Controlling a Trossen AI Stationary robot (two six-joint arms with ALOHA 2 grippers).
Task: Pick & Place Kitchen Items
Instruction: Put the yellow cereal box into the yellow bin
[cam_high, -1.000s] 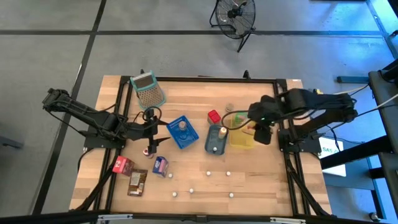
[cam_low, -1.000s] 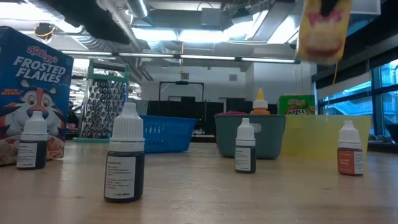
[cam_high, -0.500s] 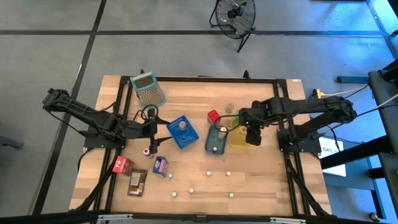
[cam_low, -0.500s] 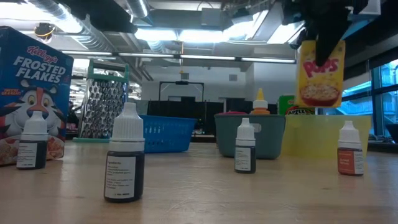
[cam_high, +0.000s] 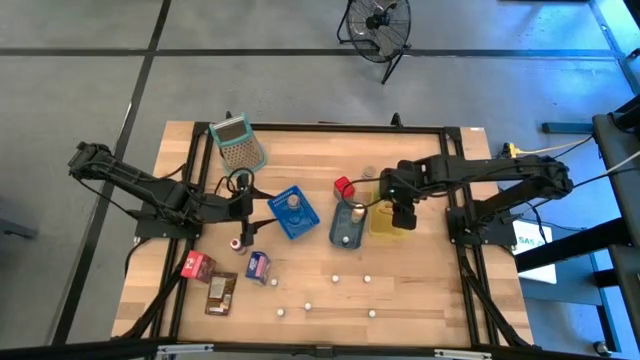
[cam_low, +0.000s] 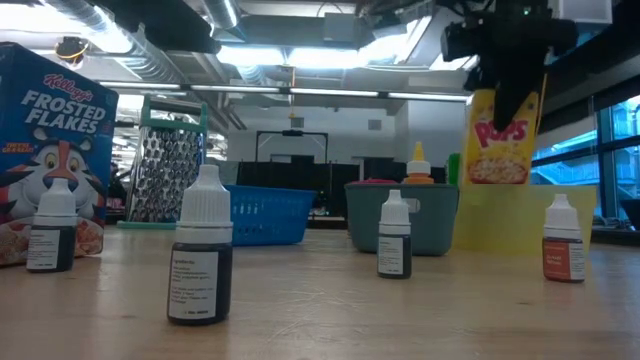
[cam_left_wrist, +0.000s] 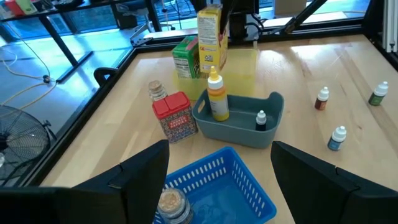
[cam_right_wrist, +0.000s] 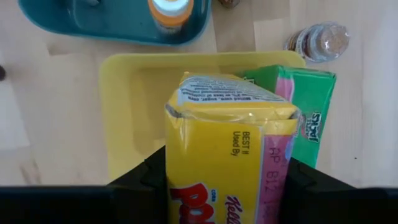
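Right jaws clenched across flat faces of upright yellow cereal box (cam_right_wrist: 227, 143), above yellow tray (cam_right_wrist: 134, 112) toward 3 o'clock of tabletop (cam_high: 430, 290); likely light, thin-walled, crushable, so gentle mid-body hold; left jaws (cam_left_wrist: 221, 186) released, over blue basket (cam_left_wrist: 217, 186).

Bright ceiling strip lights (cam_low: 300, 55) glare in the low view; the table (cam_high: 430, 280) is evenly lit with soft shadows. The yellow box (cam_right_wrist: 227, 149) between the right gripper's jaws blurs slightly.
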